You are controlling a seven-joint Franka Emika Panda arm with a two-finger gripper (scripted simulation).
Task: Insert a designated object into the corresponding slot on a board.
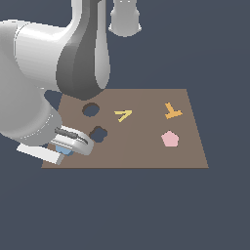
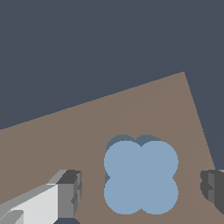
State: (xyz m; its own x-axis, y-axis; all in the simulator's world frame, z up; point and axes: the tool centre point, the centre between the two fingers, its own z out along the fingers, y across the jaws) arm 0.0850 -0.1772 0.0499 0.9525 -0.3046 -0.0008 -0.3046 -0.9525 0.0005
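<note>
I see one blue clover piece [image 2: 141, 176] right under my wrist camera. It lies flat on the brown board [image 2: 87, 131]. One gray finger [image 2: 70, 192] stands on one side of it and the other finger stands on the far side. The jaws are open wide, with a gap between each finger and the piece, so nothing is gripped.

In the exterior view, my gripper [image 1: 68, 145] sits low at the board's near corner on the exterior view's left. Only a bit of blue peeks out beneath it. The board's edge is close by on two sides there, so the piece has little room that way.

A bit farther in, I count two dark holes. The clover slot [image 1: 98, 134] is near the gripper, and the round hole [image 1: 90, 109] is behind it. The brown strip between gripper and slot is bare.

Farther off I count three more pieces: one yellow arrow shape [image 1: 123, 115], one pink pentagon [image 1: 170, 139] and one orange Y piece [image 1: 172, 111]. They lie well apart from the slot, toward the exterior view's right.
</note>
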